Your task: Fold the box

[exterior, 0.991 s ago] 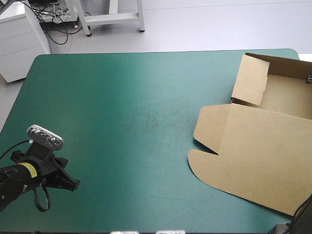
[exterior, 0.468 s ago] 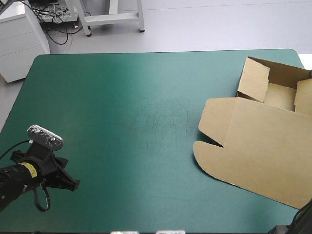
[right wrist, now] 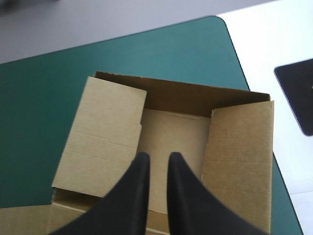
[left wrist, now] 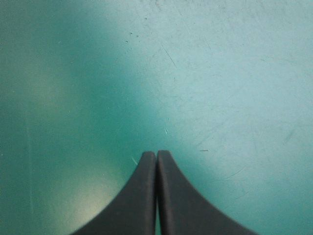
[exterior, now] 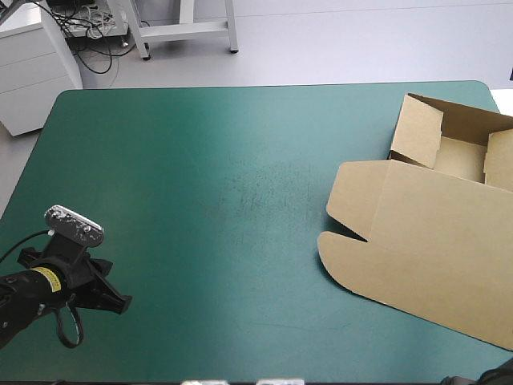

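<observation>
Box point(exterior: 437, 241) is sitting at the table's point(exterior: 200, 160) far right corner, walls standing, lid lying flat: mostly done, I'd judge. Right gripper point(right wrist: 159, 159) is hovering above, barely parted, empty; left gripper point(left wrist: 156, 155) is idling closed, well apart.

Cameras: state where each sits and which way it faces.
High view: above and behind the robot, facing forward and down at table and box; left pincer shows.
Left wrist view: over the left pincer, facing bare table; fingers shut.
Right wrist view: above the right pincer, facing down into the box; fingers slightly apart.
High and right wrist share the box.
</observation>
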{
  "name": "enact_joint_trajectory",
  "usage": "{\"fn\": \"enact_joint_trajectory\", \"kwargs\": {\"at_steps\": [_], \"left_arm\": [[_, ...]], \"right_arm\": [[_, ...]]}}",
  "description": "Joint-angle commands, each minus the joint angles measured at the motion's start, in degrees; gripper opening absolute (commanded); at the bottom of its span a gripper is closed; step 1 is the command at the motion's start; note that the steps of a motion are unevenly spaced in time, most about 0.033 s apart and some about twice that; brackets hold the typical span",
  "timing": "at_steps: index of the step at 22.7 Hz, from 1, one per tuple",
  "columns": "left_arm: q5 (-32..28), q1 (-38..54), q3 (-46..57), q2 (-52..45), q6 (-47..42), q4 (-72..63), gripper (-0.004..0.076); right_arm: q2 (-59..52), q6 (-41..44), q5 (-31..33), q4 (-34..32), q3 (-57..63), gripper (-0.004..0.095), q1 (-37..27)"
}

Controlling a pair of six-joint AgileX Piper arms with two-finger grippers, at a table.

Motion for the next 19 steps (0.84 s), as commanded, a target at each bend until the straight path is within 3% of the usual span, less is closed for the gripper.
{"fn": "enact_joint_trajectory", "kwargs": {"at_steps": [1, 12, 15, 19], "left_arm": [[-3.6, -0.2, -1.4, -0.2, -0.5, -0.9, -0.0032], [-10.0, -0.2, -1.4, -0.2, -0.5, -2.7, -0.0032], [-10.8, -0.2, -1.1, -0.6, -0.5, -2.7, -0.0032], [-13.8, -0.2, 3.8, -4.5, -0.5, -4.8, -0.0032]], "right_arm": [[-6.5, -1.7, 0.1, 2.7, 0.0, -0.001, 2.1], [-24.4, -6.3, -1.7, -0.3, 24.1, -0.001, 21.6], [-33.7, -8.5, -5.8, -0.3, 36.8, -0.0008, 26.0], [-46.3, -12.3, -11.4, 0.0, 52.9, -0.0008, 27.1]]}}
